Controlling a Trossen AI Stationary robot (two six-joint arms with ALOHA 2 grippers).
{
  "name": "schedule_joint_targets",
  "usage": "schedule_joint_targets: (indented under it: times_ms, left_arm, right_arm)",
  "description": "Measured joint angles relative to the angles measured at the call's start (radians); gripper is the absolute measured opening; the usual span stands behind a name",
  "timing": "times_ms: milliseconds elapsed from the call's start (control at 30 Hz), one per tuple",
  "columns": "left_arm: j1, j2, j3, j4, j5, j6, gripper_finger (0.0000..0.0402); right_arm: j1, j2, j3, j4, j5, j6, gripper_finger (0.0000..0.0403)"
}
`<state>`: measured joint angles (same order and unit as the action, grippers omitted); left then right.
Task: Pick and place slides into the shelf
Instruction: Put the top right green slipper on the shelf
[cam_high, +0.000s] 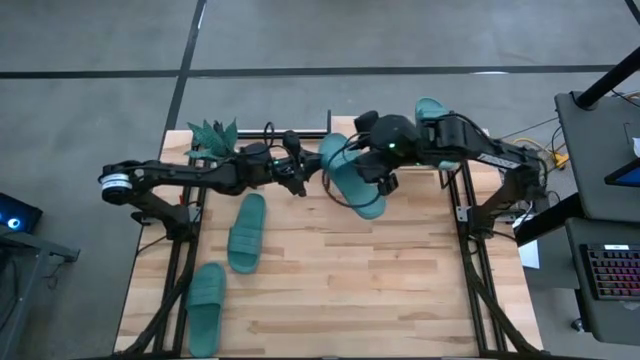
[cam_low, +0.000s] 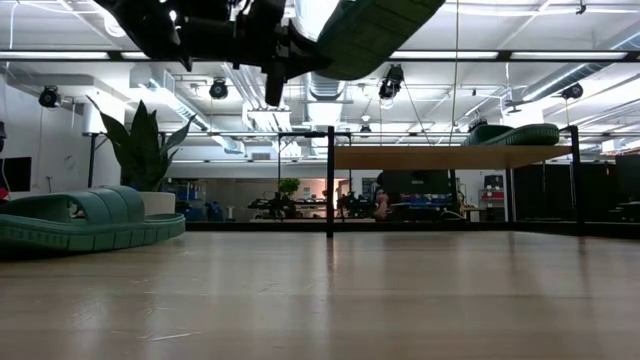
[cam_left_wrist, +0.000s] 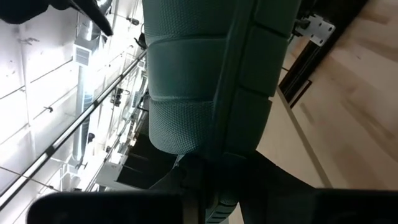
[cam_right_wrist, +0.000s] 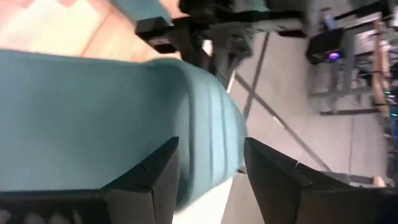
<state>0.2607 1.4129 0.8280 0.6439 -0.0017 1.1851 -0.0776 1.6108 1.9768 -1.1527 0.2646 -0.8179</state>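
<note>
My left gripper (cam_high: 303, 181) is shut on a teal slide (cam_high: 352, 178) held high over the table's far middle; the low view shows this slide (cam_low: 375, 28) at the top edge. My right gripper (cam_right_wrist: 211, 171) is open. Its fingers stand on either side of the slide's edge (cam_right_wrist: 205, 124), with a gap showing beside one finger. Another slide (cam_high: 431, 106) lies sole down on the shelf's top board (cam_low: 450, 157). Two more slides (cam_high: 246, 232) (cam_high: 206, 303) lie on the table's left half. My left gripper holds the raised slide by one end (cam_low: 312, 52), coming level from the table's left. The slide is lifted clear and its textured strap (cam_left_wrist: 211, 81) faces the wrist camera. The dark fingers hide the exact place of contact.
A spiky green plant (cam_high: 212, 136) stands at the far left corner, beside my left arm. The shelf (cam_high: 343, 124) stands along the far edge, with black legs (cam_low: 330, 185). The near right part of the tabletop (cam_high: 360, 290) is bare wood. Equipment stands off the table's right side.
</note>
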Motion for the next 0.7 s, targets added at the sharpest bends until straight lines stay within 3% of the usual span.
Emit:
schedule_joint_targets:
  times_ms: [300, 700]
  left_arm:
    - [0.0, 0.024, 0.015, 0.002, -0.016, 0.001, 0.0035]
    - [-0.007, 0.008, 0.015, 0.008, -0.004, 0.004, 0.0034]
  right_arm:
    - [-0.012, 0.115, 0.166, -0.161, -0.002, 0.068, 0.0168]
    - [-0.029, 0.126, 0.159, -0.173, 0.021, 0.061, 0.0154]
